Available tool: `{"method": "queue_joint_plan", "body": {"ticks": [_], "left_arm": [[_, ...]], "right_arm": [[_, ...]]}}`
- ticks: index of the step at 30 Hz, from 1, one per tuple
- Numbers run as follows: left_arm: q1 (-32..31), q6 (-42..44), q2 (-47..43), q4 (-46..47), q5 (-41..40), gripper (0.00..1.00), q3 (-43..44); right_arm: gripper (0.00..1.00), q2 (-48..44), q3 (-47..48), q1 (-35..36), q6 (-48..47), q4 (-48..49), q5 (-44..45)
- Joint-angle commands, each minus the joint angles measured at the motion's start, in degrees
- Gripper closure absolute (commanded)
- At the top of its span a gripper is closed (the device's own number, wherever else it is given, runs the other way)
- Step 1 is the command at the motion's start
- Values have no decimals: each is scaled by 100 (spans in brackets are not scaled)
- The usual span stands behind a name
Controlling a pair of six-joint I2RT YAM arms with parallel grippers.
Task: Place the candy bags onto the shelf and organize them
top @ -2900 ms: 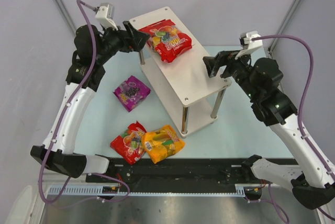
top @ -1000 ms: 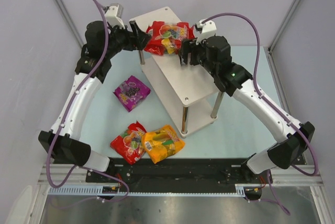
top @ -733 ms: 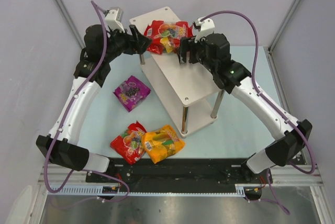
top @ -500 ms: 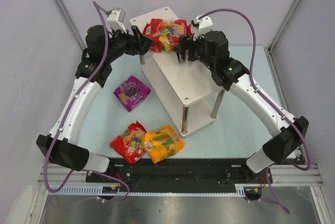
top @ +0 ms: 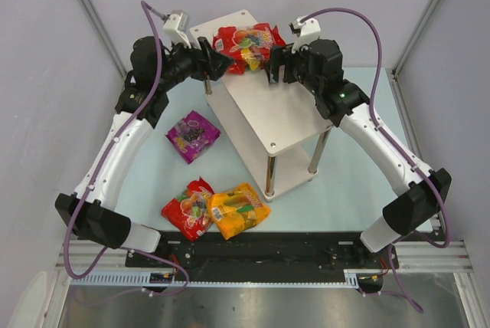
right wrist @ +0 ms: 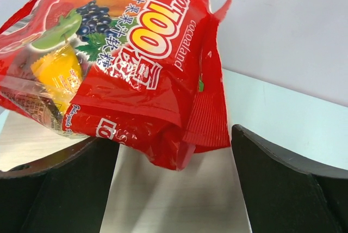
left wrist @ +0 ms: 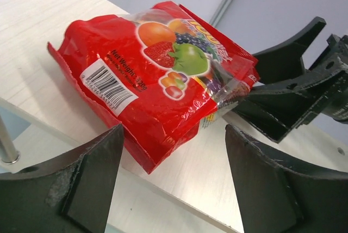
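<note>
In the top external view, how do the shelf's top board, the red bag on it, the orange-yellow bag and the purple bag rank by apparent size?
Largest: shelf's top board.
Next: red bag on the shelf and orange-yellow bag look alike; the red one lies nearer the camera, so unranked.
Smallest: purple bag.

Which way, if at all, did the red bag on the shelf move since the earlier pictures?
Yes. The red bag slid toward the far end of the shelf, which itself stayed put, and turned more crosswise on the top board.
</note>
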Motion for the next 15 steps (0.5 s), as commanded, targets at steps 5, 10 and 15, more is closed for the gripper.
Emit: {"method": "queue_joint_plan", "body": {"ticks": [5, 10, 15], "left_arm": [[-289, -170, 53, 344, 260, 20, 60], [-307, -188, -96, 344, 260, 20, 69], [-307, -144, -386, 318, 189, 19, 43]], "right_arm": [[12, 58, 320, -270, -182, 346, -319], [12, -381, 5, -314, -322, 345, -618], [13, -1119, -672, -323, -296, 512, -627]]}}
